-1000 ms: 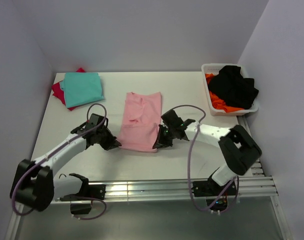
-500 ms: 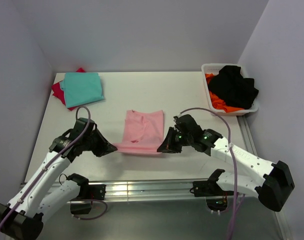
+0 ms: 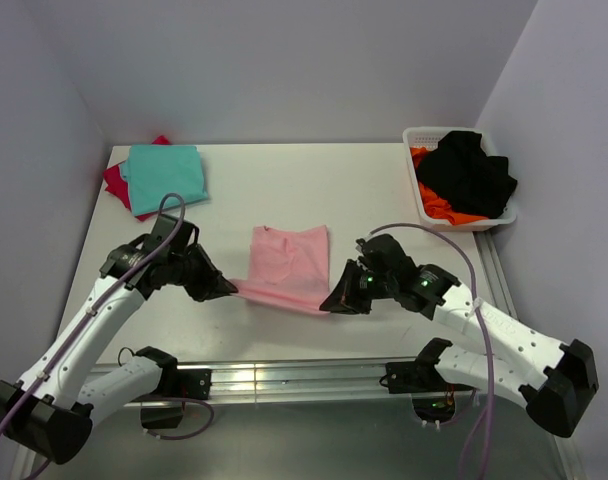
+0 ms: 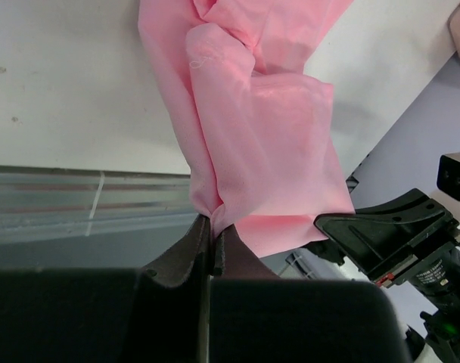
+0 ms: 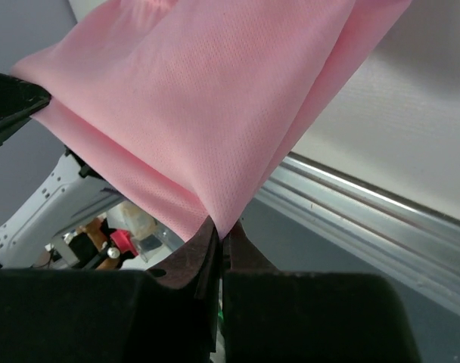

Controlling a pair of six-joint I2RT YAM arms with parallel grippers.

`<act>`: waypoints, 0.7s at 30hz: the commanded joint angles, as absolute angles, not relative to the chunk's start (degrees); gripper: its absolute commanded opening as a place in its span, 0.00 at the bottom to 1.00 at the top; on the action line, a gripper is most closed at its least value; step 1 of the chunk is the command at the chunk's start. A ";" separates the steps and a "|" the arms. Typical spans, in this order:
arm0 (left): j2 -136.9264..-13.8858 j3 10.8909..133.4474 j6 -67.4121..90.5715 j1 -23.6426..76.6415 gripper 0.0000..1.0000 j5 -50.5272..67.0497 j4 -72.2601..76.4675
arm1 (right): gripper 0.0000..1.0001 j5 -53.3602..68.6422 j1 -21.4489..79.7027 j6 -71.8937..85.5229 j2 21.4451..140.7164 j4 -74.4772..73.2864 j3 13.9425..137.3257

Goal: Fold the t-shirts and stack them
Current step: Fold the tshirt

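Observation:
The light pink t-shirt lies near the table's front middle, its near edge lifted between both grippers. My left gripper is shut on its near left corner; the cloth bunches at the fingertips. My right gripper is shut on its near right corner, the cloth hanging taut from the tips. The teal t-shirt lies folded at the far left on top of the red/magenta t-shirt.
A white basket with black and orange clothes stands at the far right. The table's metal front rail runs just below the grippers. Walls close in on the left, back and right.
Both grippers have pulled the pink shirt's near edge towards the front and raised it. The shirt now looks shorter from above, its far part still on the table.

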State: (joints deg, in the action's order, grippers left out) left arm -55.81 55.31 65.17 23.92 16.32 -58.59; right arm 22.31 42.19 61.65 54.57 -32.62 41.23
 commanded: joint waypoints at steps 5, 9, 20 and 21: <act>-50.72 53.45 63.46 22.85 0.00 11.95 -66.53 | 0.00 23.81 43.06 64.95 46.59 -44.83 34.11; -48.35 50.54 63.89 22.85 0.00 12.39 -67.32 | 0.00 25.75 43.86 66.71 45.00 -43.07 30.85; -58.08 54.47 62.32 22.85 0.01 13.54 -61.80 | 0.00 24.52 41.23 58.37 55.62 -45.87 39.45; -62.45 55.88 61.62 22.76 0.01 13.54 -61.09 | 0.00 24.52 40.26 56.71 57.46 -46.05 41.03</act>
State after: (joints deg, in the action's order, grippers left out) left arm -56.05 50.63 65.19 24.08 21.52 -62.57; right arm 26.98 42.83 64.60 53.58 -35.35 37.08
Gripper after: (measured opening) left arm 0.042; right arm 0.018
